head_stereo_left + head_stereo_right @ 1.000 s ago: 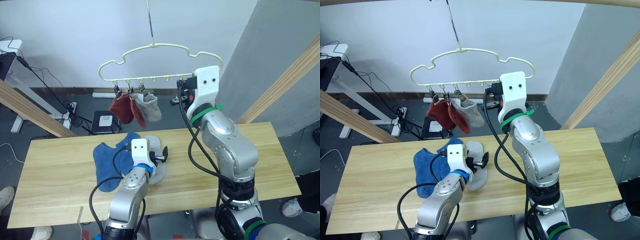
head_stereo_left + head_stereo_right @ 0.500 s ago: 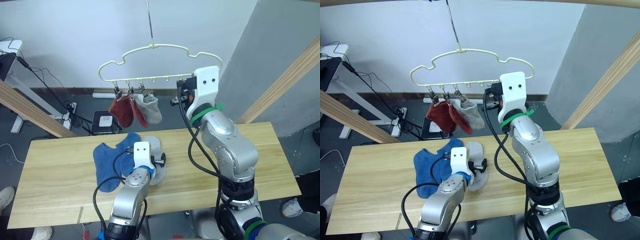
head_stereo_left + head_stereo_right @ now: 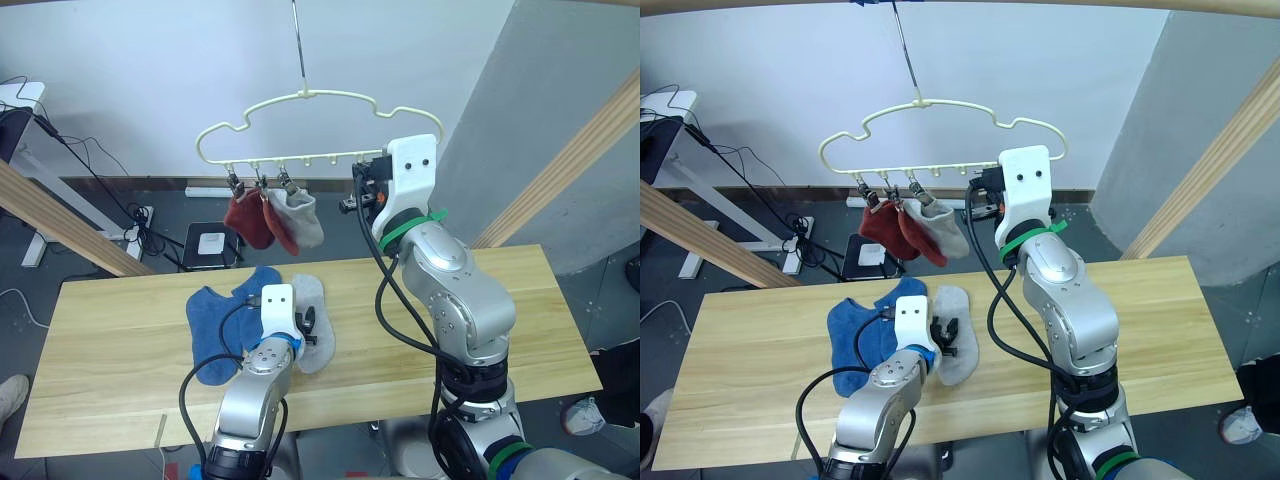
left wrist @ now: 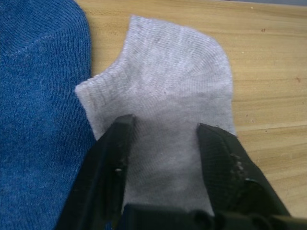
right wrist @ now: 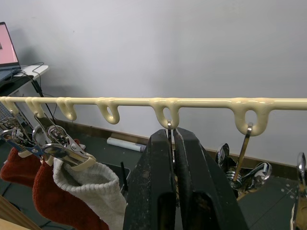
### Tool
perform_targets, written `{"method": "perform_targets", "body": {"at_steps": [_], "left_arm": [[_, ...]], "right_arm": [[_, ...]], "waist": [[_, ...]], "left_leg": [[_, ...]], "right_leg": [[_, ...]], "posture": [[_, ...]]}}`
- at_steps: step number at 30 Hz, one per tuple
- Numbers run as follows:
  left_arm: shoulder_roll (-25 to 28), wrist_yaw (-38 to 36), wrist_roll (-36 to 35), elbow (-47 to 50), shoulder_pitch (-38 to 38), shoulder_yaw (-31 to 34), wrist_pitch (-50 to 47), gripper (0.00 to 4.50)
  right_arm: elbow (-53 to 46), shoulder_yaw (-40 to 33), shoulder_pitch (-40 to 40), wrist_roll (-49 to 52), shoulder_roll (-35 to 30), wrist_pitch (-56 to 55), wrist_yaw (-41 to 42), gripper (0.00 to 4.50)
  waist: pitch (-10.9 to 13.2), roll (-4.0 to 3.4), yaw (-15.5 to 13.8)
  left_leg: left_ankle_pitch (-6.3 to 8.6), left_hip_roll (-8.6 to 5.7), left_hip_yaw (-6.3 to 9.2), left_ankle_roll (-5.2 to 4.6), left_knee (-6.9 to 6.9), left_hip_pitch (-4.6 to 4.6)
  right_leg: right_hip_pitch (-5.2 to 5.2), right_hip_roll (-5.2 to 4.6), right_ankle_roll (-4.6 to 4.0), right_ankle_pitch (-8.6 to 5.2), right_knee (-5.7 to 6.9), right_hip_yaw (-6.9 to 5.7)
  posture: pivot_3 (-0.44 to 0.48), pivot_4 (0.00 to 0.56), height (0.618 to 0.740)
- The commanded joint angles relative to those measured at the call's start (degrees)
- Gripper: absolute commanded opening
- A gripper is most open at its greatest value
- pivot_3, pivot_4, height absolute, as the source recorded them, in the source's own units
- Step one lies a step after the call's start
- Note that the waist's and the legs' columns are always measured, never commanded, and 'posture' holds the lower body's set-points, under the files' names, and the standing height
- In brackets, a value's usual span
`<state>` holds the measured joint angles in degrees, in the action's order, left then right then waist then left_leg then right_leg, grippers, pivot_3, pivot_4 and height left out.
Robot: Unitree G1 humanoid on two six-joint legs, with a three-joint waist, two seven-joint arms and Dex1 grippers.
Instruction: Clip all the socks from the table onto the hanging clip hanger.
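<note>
Left wrist view: left gripper (image 4: 165, 132) low over the grey sock (image 4: 163, 100) on the table (image 4: 268, 76), two black fingers (image 4: 111, 167) half open and closing, one near each side of the soft knit, nothing pinched yet. Blue sock (image 4: 38, 105) lying right beside, touching the grey one. Best to push down a bit, then squeeze near the open edge, taking only the grey sock and none of the blue.

Up high, right gripper (image 5: 173, 139) closed tight on a small metal clip (image 5: 169, 128) hanging from the clip hanger (image 3: 320, 135). Good to hold that clip steady and press it open when the sock comes up.

Hanging there: two red socks (image 3: 250, 220) and one grey sock (image 3: 300, 218). Three socks on the table, two blue (image 3: 215, 325), one grey.
</note>
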<state>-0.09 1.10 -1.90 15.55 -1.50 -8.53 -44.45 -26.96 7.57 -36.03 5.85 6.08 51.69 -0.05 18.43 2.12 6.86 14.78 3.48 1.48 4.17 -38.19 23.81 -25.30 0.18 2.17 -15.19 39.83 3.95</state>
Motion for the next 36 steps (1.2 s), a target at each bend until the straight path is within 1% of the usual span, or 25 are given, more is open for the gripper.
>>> {"method": "perform_targets", "body": {"at_steps": [1,4,7,9,11,15,19,20,21,23,24,27,31,36], "left_arm": [[0.11,-1.8,-0.55,0.12,1.66,-1.41,-0.25,1.53],[0.56,-2.69,-0.27,0.32,1.76,-1.65,0.93,1.28],[2.42,-5.31,-0.15,1.19,1.76,-2.78,3.58,0.9],[3.18,-6.76,-0.66,1.7,1.82,-3.01,4.69,0.57],[4.9,-8.62,-0.33,2.49,1.82,-3.76,6.93,0.06],[7.61,-11.53,-0.06,3.12,2.06,-4.49,12.57,0.02],[11.53,-15.74,0.73,3.71,2.22,-4.87,23.97,0.02],[11.95,-16.08,0.88,3.5,2.27,-4.86,25.32,0.02],[11.51,-16.71,-0.43,3.19,2.29,-4.14,27.07,0.02],[11.86,-18.79,-1.87,2.48,1.86,-2.9,33.0,0.02],[12.75,-19.74,-1.5,1.98,1.25,-2.33,36.7,0.02],[14.61,-21.55,-0.36,0.03,-0.2,-1.79,43.31,0.02],[17.33,-22.42,3.98,-4.94,-3.56,-2.77,51.62,0.02],[17.33,-23.18,5.95,-8.59,-5.99,-4.31,55.67,0.02]], "right_arm": [[-2.42,0.07,0.33,0.46,0.47,-0.24,-0.13,0.0],[-2.43,0.09,0.31,0.45,0.47,-0.26,-0.13,0.0],[-2.41,0.13,0.44,0.43,0.44,-0.34,-0.1,0.0],[-2.37,0.06,0.41,0.46,0.47,-0.37,-0.1,0.0],[-2.31,0.02,0.4,0.42,0.45,-0.53,-0.11,0.0],[-2.26,0.12,0.47,0.32,0.54,-0.63,-0.21,0.0],[-2.15,0.07,0.36,0.18,0.49,-0.89,-0.27,0.0],[-2.13,0.06,0.35,0.17,0.5,-0.92,-0.27,0.0],[-2.16,0.04,0.35,0.17,0.49,-0.93,-0.27,0.0],[-2.32,0.0,0.36,0.23,0.5,-0.9,-0.25,0.0],[-2.41,-0.04,0.31,0.28,0.51,-0.87,-0.22,0.0],[-2.55,-0.18,0.19,0.39,0.57,-0.82,-0.2,0.0],[-2.66,-0.51,-0.25,0.72,0.83,-0.86,-0.13,0.0],[-2.7,-0.5,-0.51,1.02,1.26,-0.77,0.1,0.0]], "waist": [[-0.05,0.0,0.0],[-0.07,0.0,0.0],[-0.07,0.0,0.01],[-0.07,0.0,0.01],[-0.07,0.0,0.01],[-0.06,-0.01,0.03],[-0.07,-0.01,0.03],[-0.06,-0.01,0.03],[-0.07,-0.01,0.03],[-0.07,-0.01,0.03],[-0.07,-0.01,0.03],[-0.07,-0.01,0.04],[-0.07,-0.01,0.06],[-0.07,-0.02,0.09]], "left_leg": [[0.0,0.0,0.0,0.0,0.01,0.0],[0.0,0.0,0.0,0.0,0.01,0.0],[0.0,0.0,0.0,0.0,0.03,0.0],[0.0,0.01,0.0,0.0,0.05,0.0],[0.0,0.01,0.0,0.0,0.06,0.02],[0.0,0.04,0.0,0.0,0.13,0.02],[0.0,0.05,-0.02,0.0,0.16,0.04],[0.0,0.05,-0.02,0.0,0.16,0.04],[0.0,0.05,-0.02,0.0,0.18,0.04],[0.0,0.04,-0.04,0.0,0.18,0.05],[0.0,0.04,-0.03,0.0,0.18,0.07],[0.01,0.05,-0.02,0.0,0.2,0.06],[0.01,0.04,-0.04,-0.01,0.2,0.07],[0.01,0.05,-0.04,-0.01,0.21,0.09]], "right_leg": [[0.0,0.0,0.0,0.0,-0.01,0.0],[0.0,0.0,0.0,0.0,-0.02,0.0],[0.0,0.0,0.0,0.0,-0.03,0.0],[-0.01,0.0,0.0,0.0,-0.05,0.0],[-0.01,0.0,0.0,0.0,-0.09,0.0],[-0.02,0.0,0.0,0.0,-0.18,-0.01],[-0.02,-0.01,-0.01,0.0,-0.25,0.0],[-0.02,-0.01,-0.01,0.0,-0.27,-0.01],[-0.02,-0.02,-0.01,0.01,-0.28,0.0],[-0.02,-0.04,-0.01,0.0,-0.31,0.0],[-0.02,-0.04,-0.01,0.0,-0.33,-0.01],[-0.02,-0.03,-0.01,0.01,-0.35,-0.02],[-0.01,-0.03,-0.01,0.01,-0.36,-0.01],[-0.02,-0.03,-0.01,0.01,-0.42,-0.02]], "posture": [[-0.21,0.292,0.74],[-0.21,0.292,0.74],[-0.208,0.293,0.74],[-0.208,0.293,0.74],[-0.208,0.293,0.74],[-0.207,0.294,0.74],[-0.208,0.292,0.74],[-0.208,0.292,0.74],[-0.208,0.292,0.74],[-0.208,0.292,0.74],[-0.21,0.29,0.74],[-0.21,0.29,0.74],[-0.211,0.289,0.74],[-0.216,0.285,0.74]]}}
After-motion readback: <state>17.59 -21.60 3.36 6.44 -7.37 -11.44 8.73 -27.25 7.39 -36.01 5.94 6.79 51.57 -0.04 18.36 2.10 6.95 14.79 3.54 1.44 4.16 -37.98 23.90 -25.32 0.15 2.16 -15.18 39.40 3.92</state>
